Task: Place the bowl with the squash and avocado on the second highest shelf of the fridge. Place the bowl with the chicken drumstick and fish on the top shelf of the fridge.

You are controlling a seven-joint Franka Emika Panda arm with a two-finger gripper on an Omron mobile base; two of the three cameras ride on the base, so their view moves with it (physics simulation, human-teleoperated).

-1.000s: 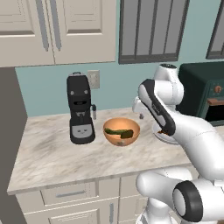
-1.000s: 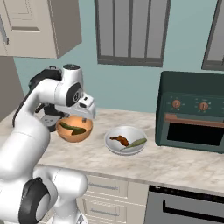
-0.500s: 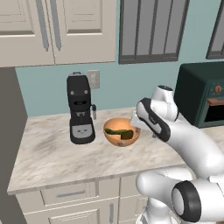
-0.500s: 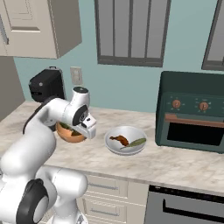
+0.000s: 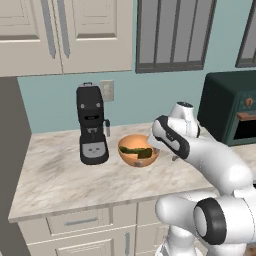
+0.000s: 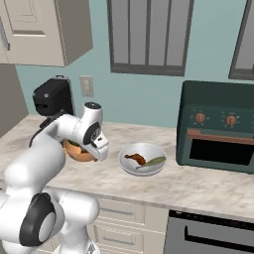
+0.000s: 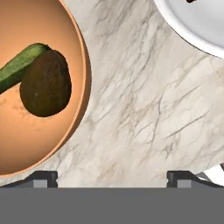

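1. Jaws [image 7: 112,177] stand wide apart and hold nothing, low over the marble desk [image 7: 144,109], just right of the orange bowl [image 7: 30,87].
2. That bowl sits on the desk beside the coffee machine [image 5: 92,125], holding the squash [image 7: 17,65] and avocado [image 7: 46,83].
3. It looks rigid and smooth, probably slippery; the rim seems the best hold, kept level.
4. The white bowl [image 6: 142,159] holds the drumstick [image 6: 135,158]; the fish is hard to distinguish.
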